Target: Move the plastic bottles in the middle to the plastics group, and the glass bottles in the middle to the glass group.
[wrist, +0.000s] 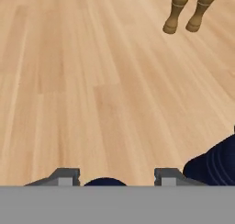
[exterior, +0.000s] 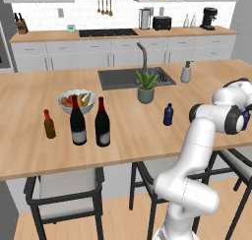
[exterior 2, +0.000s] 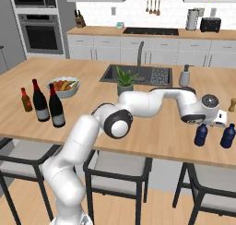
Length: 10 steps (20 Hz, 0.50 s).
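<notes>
My gripper [exterior 2: 203,126] hangs at the counter's right end, straight over a squat dark blue plastic bottle [exterior 2: 201,134]. In the hand view the bottle's dark top [wrist: 104,182] sits between the fingertips [wrist: 64,176] with a gap on each side, so the gripper is open. A second blue bottle [exterior 2: 227,135] [wrist: 215,165] stands just beside it. A third blue bottle [exterior: 168,114] stands alone mid-counter. At the left, the wine bottle with the dim label [exterior: 102,123] [exterior 2: 56,109] stands next to the pale-labelled wine bottle [exterior: 78,122] and the small brown bottle [exterior: 49,124].
A fruit bowl [exterior: 76,101] sits behind the wine bottles. A potted plant [exterior: 146,86], the sink [exterior: 118,79] and a grey soap dispenser [exterior: 185,73] lie mid-counter. Two wooden mills [wrist: 176,12] stand beyond the gripper. Stools stand below the counter's near edge.
</notes>
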Tool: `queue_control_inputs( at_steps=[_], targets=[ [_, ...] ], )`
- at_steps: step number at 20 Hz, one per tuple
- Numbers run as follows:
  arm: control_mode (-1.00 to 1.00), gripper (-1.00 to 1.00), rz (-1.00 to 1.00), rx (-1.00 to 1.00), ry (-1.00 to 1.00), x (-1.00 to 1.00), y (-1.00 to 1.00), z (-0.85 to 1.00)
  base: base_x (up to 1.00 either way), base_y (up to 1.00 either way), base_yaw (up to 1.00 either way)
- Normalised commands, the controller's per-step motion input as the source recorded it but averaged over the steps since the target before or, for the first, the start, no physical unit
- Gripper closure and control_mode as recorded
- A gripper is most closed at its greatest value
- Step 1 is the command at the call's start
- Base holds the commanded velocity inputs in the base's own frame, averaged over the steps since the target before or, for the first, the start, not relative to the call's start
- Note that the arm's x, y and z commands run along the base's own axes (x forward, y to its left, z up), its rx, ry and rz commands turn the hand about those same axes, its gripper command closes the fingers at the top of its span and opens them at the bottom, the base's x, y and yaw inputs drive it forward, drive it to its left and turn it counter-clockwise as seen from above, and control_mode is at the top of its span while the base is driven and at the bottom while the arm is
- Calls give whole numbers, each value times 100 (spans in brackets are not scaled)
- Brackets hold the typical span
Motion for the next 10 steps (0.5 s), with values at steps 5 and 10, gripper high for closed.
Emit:
queue_control_inputs(
  at_steps=[5,10],
  targets=[
    [-100,-100,-3,-1,-13,-3,14,2,0,0,0],
    [-100,-100,-5,-3,-11,-28,19,20,0,0,0]
  ],
)
